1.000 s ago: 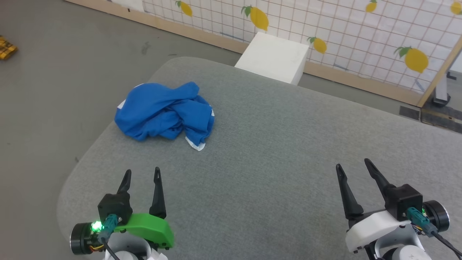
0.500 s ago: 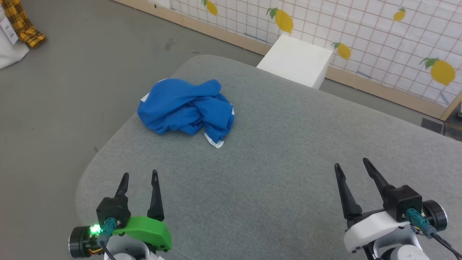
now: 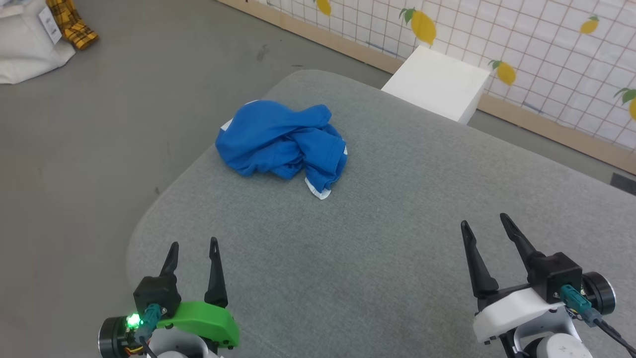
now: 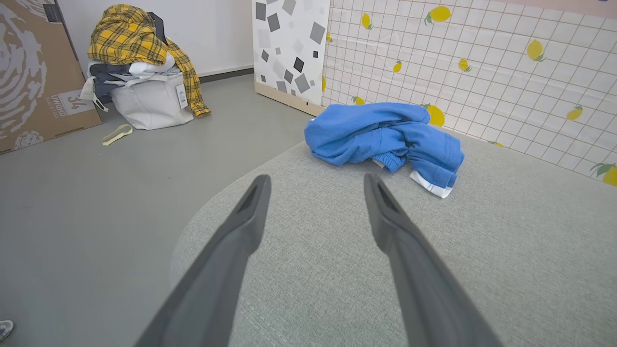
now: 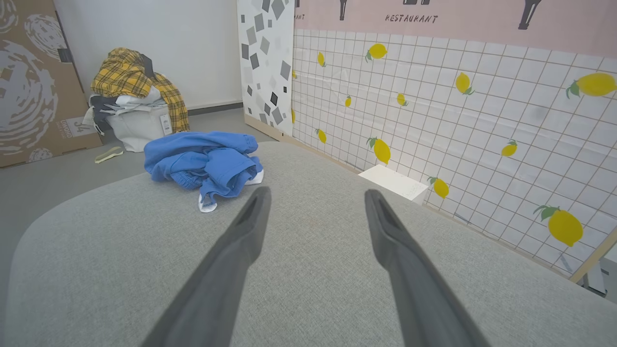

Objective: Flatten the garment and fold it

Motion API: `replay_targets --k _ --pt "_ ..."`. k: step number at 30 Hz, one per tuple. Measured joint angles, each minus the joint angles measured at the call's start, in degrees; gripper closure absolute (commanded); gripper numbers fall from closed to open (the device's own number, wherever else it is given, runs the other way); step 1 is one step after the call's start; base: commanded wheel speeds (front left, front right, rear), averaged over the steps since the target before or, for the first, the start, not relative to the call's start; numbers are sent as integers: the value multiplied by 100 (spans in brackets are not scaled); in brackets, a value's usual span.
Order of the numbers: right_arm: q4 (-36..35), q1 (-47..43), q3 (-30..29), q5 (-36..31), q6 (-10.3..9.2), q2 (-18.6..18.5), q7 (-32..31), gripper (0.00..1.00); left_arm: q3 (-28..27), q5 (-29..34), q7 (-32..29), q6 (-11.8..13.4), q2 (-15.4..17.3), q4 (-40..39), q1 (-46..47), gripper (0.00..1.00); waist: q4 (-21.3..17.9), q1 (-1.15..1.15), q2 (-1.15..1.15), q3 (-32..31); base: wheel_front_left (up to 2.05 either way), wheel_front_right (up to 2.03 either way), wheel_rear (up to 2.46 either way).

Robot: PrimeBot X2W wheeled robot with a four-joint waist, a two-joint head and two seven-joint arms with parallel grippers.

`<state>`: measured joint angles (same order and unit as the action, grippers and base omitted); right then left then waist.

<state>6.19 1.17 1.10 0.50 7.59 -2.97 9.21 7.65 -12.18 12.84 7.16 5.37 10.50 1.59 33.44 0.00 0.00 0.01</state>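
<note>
While left fingers (image 3: 215, 273) and right fingers (image 3: 476, 263) stand apart — garment (image 3: 278, 141) crumpled, wall lettering (image 5: 411, 18) "RESTAURANT"

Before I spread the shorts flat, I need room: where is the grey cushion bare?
The widest bare stretch of the grey cushion lies between the left gripper and the right gripper, up to the garment. Also bare: right of the garment, toward the white box. Crowded: the far left corner, where the garment lies bunched.
</note>
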Motion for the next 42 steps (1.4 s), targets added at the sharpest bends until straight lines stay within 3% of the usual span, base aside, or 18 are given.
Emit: replay_targets --k 14,24,33,42 --pt "-29 26 -5 -11 0 3 41 0 86 -137 171 101 -9 109 60 0 223 0 0 126 0 0 0" --pt "-74 30 22 -11 0 7 37 0 67 -149 174 102 -21 110 61 0 163 0 0 112 0 0 0" --pt "-257 271 148 -114 0 14 -86 0 -104 -492 127 -62 -37 240 787 0 -253 0 0 301 0 0 0" --pt "-469 481 76 -369 0 14 -199 0 -636 -1133 -854 -207 338 1093 2465 0 -833 0 0 918 0 0 0"
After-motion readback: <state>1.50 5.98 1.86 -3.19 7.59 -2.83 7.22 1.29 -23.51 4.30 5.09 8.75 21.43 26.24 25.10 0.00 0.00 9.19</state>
